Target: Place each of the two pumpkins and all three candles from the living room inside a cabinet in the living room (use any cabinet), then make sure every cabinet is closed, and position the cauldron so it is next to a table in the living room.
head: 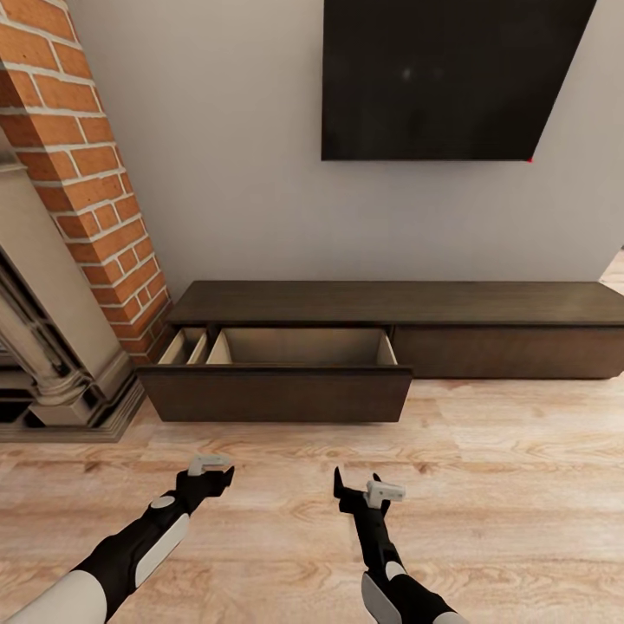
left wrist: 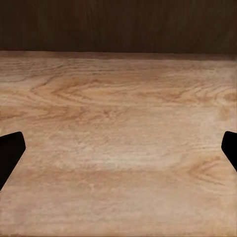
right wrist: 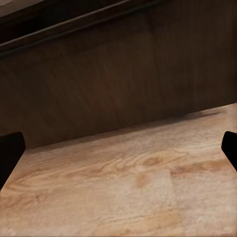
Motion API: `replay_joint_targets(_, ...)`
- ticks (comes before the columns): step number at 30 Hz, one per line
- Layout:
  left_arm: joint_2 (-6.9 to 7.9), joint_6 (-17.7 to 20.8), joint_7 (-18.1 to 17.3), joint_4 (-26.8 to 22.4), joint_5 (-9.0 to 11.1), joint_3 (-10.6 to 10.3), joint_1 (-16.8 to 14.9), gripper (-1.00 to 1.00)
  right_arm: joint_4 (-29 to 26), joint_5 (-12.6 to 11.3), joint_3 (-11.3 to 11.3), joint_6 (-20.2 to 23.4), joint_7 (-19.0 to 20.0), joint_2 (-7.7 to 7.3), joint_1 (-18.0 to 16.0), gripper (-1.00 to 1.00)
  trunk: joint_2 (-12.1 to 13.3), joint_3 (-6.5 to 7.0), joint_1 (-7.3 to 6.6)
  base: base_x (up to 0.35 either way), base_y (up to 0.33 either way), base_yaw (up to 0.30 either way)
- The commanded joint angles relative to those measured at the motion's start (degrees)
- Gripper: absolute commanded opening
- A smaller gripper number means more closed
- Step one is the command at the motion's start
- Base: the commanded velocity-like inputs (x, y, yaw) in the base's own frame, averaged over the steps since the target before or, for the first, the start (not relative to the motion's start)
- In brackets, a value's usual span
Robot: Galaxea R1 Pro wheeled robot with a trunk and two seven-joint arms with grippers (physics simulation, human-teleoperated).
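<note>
Grey wall (head: pixel 243 173) fills the background, with a large black screen (head: pixel 451 78) hung on it and a red brick column (head: pixel 87 173) beside a pale stone fireplace surround (head: pixel 52 347) to the left. Pale wood plank floor (head: pixel 485 485) runs from the wall to the robot.

Cabinet (head: pixel 485 303): long, low, dark brown, standing against the wall. Its left drawer (head: pixel 277 394) is pulled well out; what shows of the beige interior looks bare, though the front panel hides the bottom. The right-hand front is shut flush.

Left claw (head: pixel 212 468) and right claw (head: pixel 371 492) hover over the floor just short of the open drawer. Both wrist views show dark fingertips at opposite frame edges with only floor between them, so both claws are spread apart and carrying nothing.

Handling judgement: the drawer is a rigid panel on slides, with no handle. Closing it should need only a flat, square push at mid-panel; pushing near one end could rack it. The smooth face offers no grip, so press rather than pinch.
</note>
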Motion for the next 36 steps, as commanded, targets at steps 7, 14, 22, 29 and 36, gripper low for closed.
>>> replay_joint_targets(7,0.46,-6.1,0.3,-0.2,0.5,-0.4,0.1,1.0,0.0,-0.5,0.6,-0.6,-0.4,-0.03,-0.1,1.0,0.0,-0.05,-0.01,0.0,0.0,0.0)
replay_joint_targets(14,0.53,-9.7,0.3,0.0,0.6,-0.4,0.2,1.0,0.0,-0.5,0.6,-0.5,-0.5,0.05,-0.1,1.0,0.0,-0.05,-0.01,0.0,0.0,0.0)
replay_joint_targets(22,0.39,-9.9,1.0,0.0,0.5,-0.4,0.3,1.0,0.1,-0.5,0.5,0.0,-0.6,0.06,-0.1,1.0,0.0,-0.05,-0.01,0.139,0.038,0.0)
replay_joint_targets(29,0.35,-10.0,1.2,0.0,0.5,-0.4,0.3,1.0,0.1,-0.5,0.5,1.1,-0.6,0.06,-0.1,1.0,0.0,-0.05,-0.01,0.194,0.043,0.0)
replay_joint_targets(36,0.23,-10.0,1.2,0.0,0.6,-0.4,0.3,1.0,0.5,-0.7,0.5,1.4,-0.6,0.06,-0.1,1.0,0.0,-0.05,-0.01,0.108,0.002,0.0)
